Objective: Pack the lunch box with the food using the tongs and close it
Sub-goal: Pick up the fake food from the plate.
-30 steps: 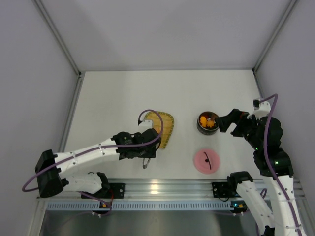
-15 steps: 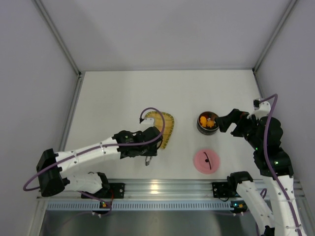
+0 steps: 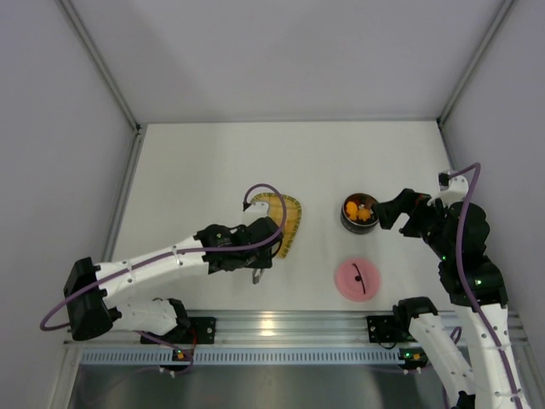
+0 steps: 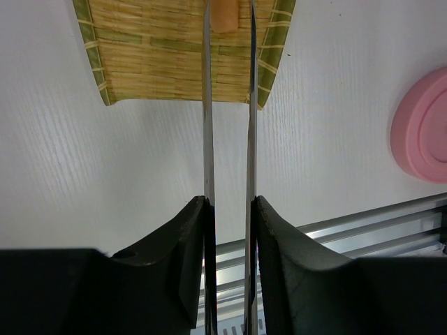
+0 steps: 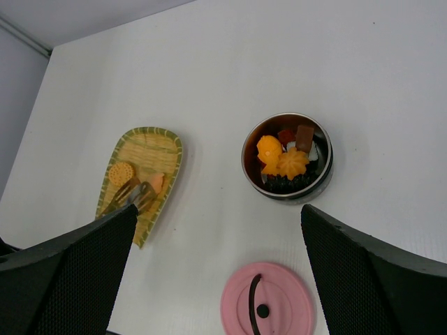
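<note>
At the bottom of the left wrist view, the left hand [image 4: 228, 207] is clamped on the tongs [image 4: 207, 125], its two dark fingers pressing the blades until only a narrow gap is left between them. From there the tongs run straight up the frame, across bare counter [image 4: 105, 174] and over the near edge of the yellow woven tray [image 4: 154, 63]. At the top edge of the frame a small peach piece of food [image 4: 223, 17] sits in the gap between the blades. It looks pinched, but the tips are cut off by the frame, so I cannot tell if the grip is firm. The piece therefore lies dead ahead of the hand, on the tongs' own long axis. My judgement is that the next move is a lift rather than any further reach. A round biscuit-like piece [image 5: 120, 172] lies deeper in the tray. In the right wrist view, the pink lid [image 5: 267, 303] lies flat on the counter at the bottom of the frame. The lunch box [image 5: 293, 197] stands uncovered above it, well apart from the tray and to its right, already holding orange pieces [image 5: 283, 162] among red, brown and black ones. The right hand [image 5: 218, 213] is far nearer the box, with its fingers spread wide and holding nothing.
</note>
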`<action>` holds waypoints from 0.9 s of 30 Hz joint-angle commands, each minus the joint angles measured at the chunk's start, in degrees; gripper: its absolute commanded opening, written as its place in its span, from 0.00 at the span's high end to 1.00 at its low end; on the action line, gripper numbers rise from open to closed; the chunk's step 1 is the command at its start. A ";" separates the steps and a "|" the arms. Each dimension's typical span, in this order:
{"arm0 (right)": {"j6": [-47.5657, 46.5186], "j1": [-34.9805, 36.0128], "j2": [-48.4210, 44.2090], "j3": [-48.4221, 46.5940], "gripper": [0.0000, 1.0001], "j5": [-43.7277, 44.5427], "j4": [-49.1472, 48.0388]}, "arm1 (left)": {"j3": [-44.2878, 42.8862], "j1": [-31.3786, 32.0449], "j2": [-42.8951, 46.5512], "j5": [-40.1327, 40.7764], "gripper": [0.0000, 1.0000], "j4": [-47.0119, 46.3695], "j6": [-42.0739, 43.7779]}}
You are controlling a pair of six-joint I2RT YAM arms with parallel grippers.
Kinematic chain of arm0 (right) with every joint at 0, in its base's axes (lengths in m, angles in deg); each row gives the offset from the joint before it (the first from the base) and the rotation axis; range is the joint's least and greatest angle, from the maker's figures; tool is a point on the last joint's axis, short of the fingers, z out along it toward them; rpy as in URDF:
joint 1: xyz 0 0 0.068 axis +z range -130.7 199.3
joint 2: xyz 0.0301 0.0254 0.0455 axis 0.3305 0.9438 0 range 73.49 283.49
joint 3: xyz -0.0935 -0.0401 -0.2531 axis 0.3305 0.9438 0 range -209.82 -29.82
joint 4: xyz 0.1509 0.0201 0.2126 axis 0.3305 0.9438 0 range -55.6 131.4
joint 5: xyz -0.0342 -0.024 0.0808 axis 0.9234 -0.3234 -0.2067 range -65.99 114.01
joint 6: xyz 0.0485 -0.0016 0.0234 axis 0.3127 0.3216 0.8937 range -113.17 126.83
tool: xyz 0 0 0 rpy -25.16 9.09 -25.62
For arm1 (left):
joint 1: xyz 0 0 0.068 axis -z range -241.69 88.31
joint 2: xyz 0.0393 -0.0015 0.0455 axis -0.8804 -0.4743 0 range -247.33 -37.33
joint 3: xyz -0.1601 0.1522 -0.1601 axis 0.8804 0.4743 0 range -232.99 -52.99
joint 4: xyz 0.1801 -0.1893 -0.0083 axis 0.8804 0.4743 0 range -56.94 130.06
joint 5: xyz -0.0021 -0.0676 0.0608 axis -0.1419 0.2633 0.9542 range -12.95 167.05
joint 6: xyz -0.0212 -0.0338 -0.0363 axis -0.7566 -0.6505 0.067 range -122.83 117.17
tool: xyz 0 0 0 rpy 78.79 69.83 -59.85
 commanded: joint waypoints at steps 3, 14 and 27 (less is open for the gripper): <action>-0.24 -0.70 -1.10 -1.12 0.00 0.67 -1.17 | -3.45 0.01 1.15 2.20 0.66 -1.33 0.63; -0.16 -0.61 -1.01 -1.03 0.01 0.58 -1.26 | -5.21 0.01 1.68 3.26 0.69 -0.01 0.90; 0.20 -0.61 -0.84 -1.03 0.01 0.58 -1.61 | -12.76 0.10 -2.18 1.68 0.69 -1.33 5.63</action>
